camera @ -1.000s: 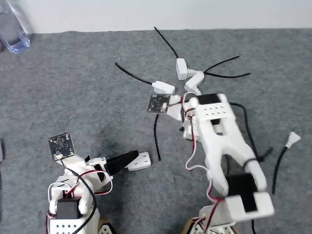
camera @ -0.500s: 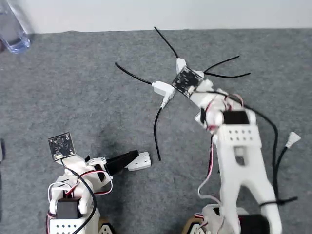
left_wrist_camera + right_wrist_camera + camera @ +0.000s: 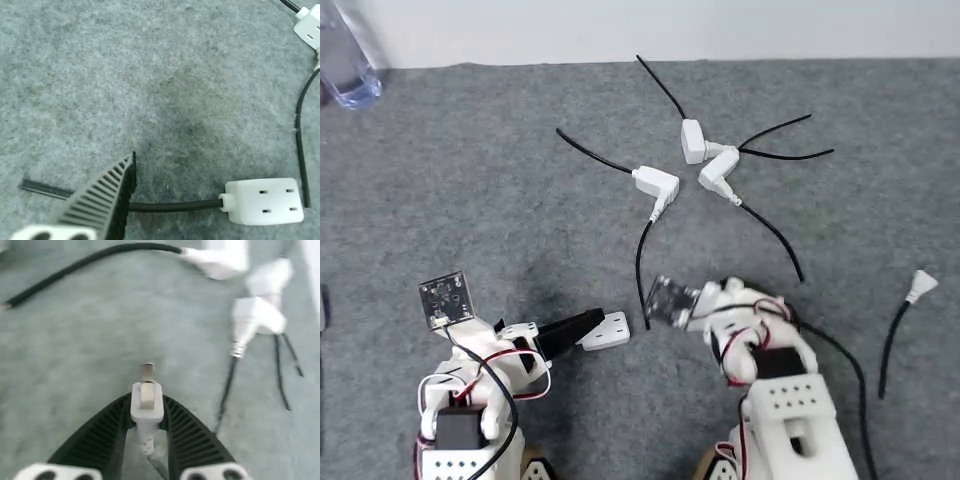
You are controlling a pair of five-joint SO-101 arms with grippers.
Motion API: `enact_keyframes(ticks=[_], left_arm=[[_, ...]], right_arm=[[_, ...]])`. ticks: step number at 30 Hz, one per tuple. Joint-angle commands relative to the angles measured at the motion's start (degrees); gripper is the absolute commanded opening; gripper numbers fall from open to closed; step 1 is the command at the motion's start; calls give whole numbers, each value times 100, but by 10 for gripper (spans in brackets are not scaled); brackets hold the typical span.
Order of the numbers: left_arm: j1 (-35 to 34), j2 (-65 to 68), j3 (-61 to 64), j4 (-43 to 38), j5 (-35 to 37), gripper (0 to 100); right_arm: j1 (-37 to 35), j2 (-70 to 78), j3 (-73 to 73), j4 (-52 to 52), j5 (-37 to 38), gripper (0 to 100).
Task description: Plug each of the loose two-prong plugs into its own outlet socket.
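Step in hand: carry the held plug to the socket and seat it.

- Right gripper (image 3: 146,409): jaws clamped on the body of a white plug (image 3: 146,396). The prongs point straight ahead, away from the wrist. In the high view the right arm (image 3: 760,350) sits lower centre.
- Socket (image 3: 610,330): lies on the grey mat (image 3: 470,200) at lower centre-left, near the right wrist and to its left. In the left wrist view its slotted face (two pairs of slots) looks up toward the camera.
- Left gripper (image 3: 578,328): just beside the socket, at its cord (image 3: 175,205). The jaws are not closed on the cord.
- Three white connectors (image 3: 692,140) lie upper centre, well apart from both arms. One more loose plug end (image 3: 923,285) lies at the right edge.

How to do it well (judgement):
- Pitch the right wrist so the prongs meet the slotted face square, not at a slant.
- Roll until both prongs line up with one slot pair.
- Push slowly and watch that the socket does not slide; it needs bracing from the left side.
- Risk: the plug twists in the jaws if a prong catches a slot edge.
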Motion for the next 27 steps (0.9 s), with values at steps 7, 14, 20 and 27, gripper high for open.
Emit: enact_keyframes(ticks=[7,14,20,27], left_arm=[[9,-26,-66,44,-53,651],[9,-26,-66,44,-53,651],[9,-26,-66,44,-53,651],[9,-26,-66,44,-53,651]], right_arm=[[-716,-787,396,1437,176,9],[-585,-1095,686,1552,-141,345],[-725,-1297,141,2765,-88,292],[-716,-1534,-1055,3741,-97,294]])
